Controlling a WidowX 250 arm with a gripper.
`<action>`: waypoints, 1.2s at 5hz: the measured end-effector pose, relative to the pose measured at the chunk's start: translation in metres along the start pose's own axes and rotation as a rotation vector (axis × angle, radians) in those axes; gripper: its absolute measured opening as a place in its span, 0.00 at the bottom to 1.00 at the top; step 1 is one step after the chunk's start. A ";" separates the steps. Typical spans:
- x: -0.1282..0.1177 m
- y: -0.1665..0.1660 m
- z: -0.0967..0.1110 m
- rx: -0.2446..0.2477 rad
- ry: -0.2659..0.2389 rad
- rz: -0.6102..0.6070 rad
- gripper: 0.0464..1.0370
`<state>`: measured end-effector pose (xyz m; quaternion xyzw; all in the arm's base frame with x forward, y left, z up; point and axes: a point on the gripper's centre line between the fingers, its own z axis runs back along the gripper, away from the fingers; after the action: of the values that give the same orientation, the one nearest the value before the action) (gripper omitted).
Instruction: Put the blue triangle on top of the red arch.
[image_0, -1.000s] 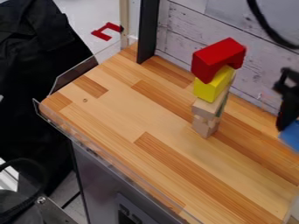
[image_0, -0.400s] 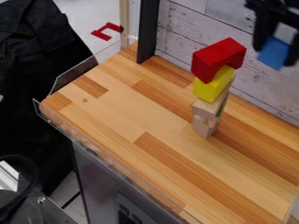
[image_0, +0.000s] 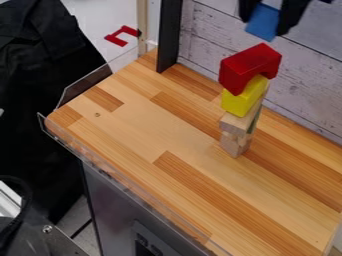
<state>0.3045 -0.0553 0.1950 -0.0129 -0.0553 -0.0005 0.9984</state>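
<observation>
Camera view: yellow block (image_0: 240, 102) supports red arch (image_0: 244, 66) near plank wall (image_0: 209, 32).

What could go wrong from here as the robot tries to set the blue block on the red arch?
The stack is tall and narrow, with the red arch on a yellow block above wooden blocks, so a light bump from the tool could topple it. The arch looks wider than the yellow block, so an off-centre load might tip it. The blue block, held above the stack, might slide off if released out of line.
</observation>
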 end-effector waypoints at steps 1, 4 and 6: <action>-0.007 0.011 0.005 0.010 0.014 0.022 0.51; -0.008 -0.008 -0.031 -0.056 0.082 -0.012 0.51; -0.004 -0.012 -0.041 -0.053 0.116 -0.019 0.58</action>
<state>0.3050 -0.0682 0.1544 -0.0386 0.0024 -0.0120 0.9992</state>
